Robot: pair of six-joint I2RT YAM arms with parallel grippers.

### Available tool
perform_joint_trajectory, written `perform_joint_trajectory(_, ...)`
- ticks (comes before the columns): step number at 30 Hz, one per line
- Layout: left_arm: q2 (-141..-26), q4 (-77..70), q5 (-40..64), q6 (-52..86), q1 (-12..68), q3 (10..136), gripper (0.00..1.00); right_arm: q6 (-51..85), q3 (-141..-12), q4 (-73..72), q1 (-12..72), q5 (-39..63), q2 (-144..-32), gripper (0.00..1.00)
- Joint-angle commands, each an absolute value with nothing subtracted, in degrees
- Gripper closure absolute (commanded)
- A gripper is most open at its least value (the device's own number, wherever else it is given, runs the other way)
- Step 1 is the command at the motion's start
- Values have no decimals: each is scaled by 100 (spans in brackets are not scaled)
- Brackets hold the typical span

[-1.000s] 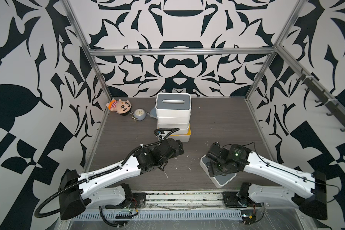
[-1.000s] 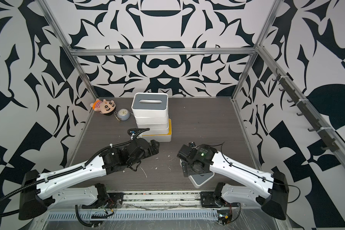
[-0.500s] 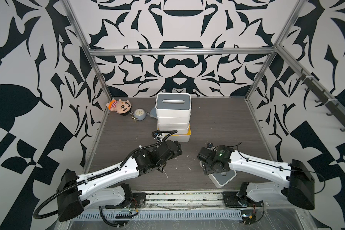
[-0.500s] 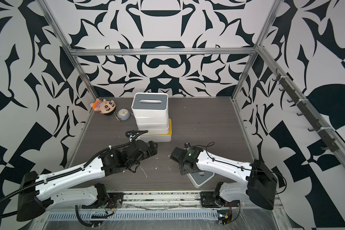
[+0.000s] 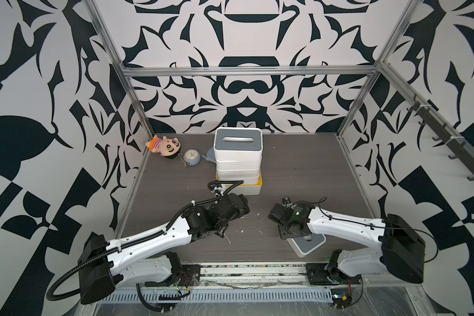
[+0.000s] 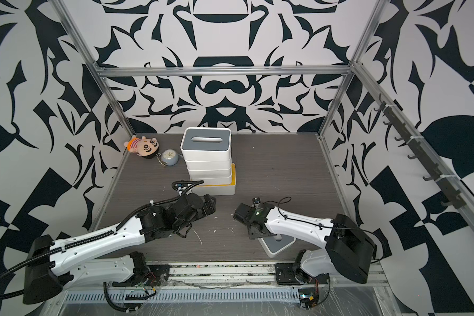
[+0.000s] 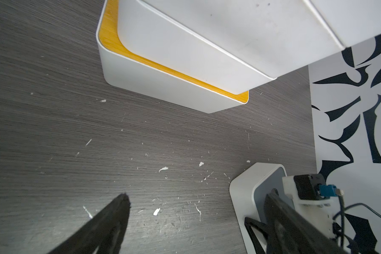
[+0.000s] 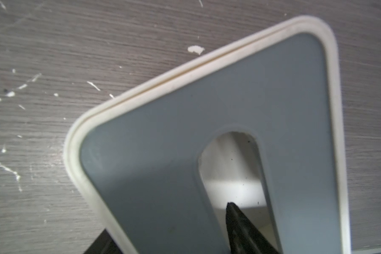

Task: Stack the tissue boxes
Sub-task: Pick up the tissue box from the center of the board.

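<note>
Nearest the front edge, on the right side of the dark grey wood-grain tabletop (image 5: pixel 298 169), a white rounded rectangular tissue box with a grey slotted lid (image 5: pixel 311 244) lies flat, turned at an angle to the table edge. Over it the right gripper (image 5: pixel 292 234) points down. In the right wrist view one black fingertip (image 8: pixel 235 213) reaches into the lid's slot, while the other finger (image 8: pixel 101 244) shows just outside the box's long rim. The jaws therefore straddle the strip of lid between slot and wall; whether they press on it I cannot tell. Left of that and a little farther in, the left gripper (image 7: pixel 197 195) hangs over bare table strewn with white flecks. Its jaws are spread wide with nothing between them, and it is aimed toward the stack. Just beyond it, around the middle of the table, stands a larger white tissue box with a yellow lid (image 5: pixel 253 188). On it sits a pile of smaller white rounded boxes (image 5: pixel 237 171), set toward its far left, so a yellow band shows along the near and right sides. Their lids are hidden except the topmost, another white box with a grey slotted lid (image 5: pixel 238 141). Farther left, by the far wall, lie a small round blue-grey clock (image 5: pixel 192 158) and a plush doll with an orange-striped cap (image 5: pixel 164 146). A blue-grey soft pouch (image 5: pixel 210 155) peeks out from behind the pile.
</note>
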State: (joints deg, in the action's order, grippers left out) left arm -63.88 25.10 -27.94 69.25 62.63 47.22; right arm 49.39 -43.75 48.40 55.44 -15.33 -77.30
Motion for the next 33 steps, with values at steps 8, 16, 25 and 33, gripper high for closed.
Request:
perform_joint_trajectory(8,-6443,2637,-2933,7091,6263,4598,1,4652,-4397,4623,5442,-1691,-7814,46)
perform_joint_trajectory(16,-6477,2602,-2900,7119,6258,4633,1,4493,-4344,4508,5414,-1781,-7655,55)
perform_joint_trajectory(25,-6456,2558,-2865,7189,6240,4634,1,4369,-4348,4431,5414,-1848,-7393,64)
perform_joint_trajectory(33,-6194,2599,-2796,7307,6228,4572,1,4031,-4420,4354,5423,-1886,-6906,69)
